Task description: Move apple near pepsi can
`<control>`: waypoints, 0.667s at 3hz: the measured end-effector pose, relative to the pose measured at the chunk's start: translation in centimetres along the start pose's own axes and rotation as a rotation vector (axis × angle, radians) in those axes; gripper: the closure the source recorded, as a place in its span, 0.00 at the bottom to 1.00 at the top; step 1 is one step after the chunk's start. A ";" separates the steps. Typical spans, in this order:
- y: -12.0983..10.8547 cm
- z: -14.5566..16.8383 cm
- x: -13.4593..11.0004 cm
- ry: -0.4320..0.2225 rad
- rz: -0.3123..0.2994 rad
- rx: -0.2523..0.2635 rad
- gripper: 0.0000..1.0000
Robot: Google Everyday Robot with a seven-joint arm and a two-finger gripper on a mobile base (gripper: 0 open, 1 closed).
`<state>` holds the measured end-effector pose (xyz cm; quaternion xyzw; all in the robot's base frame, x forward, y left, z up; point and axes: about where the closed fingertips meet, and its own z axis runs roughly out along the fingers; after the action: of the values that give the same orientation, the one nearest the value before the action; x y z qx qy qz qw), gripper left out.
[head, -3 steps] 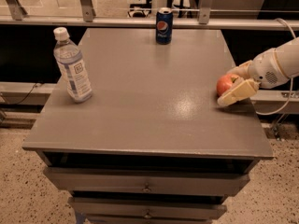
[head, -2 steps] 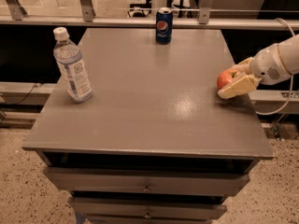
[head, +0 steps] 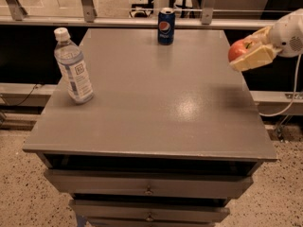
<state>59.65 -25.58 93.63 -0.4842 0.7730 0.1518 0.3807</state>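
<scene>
The red apple (head: 238, 49) is held in my gripper (head: 247, 52), lifted above the right edge of the grey table (head: 151, 103). The cream fingers (head: 253, 58) are shut on it, one below and in front of the apple, and the white arm comes in from the right. The dark blue pepsi can (head: 166, 26) stands upright at the table's far edge, near the middle, to the left of and beyond the apple.
A clear plastic water bottle (head: 73, 72) with a white cap stands at the table's left side. Drawers sit under the tabletop at the front. A metal railing runs behind the table. A cable hangs at the right.
The gripper has lifted the apple off the tabletop and carried it up and toward the far side. The can and the bottle have not moved.
</scene>
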 end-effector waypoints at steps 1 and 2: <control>-0.5 -0.7 -0.8 -0.012 -0.012 0.017 1.00; -2.2 0.6 -2.3 -0.049 -0.010 0.047 1.00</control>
<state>62.40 -24.80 95.20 -0.4751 0.7644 0.1432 0.4116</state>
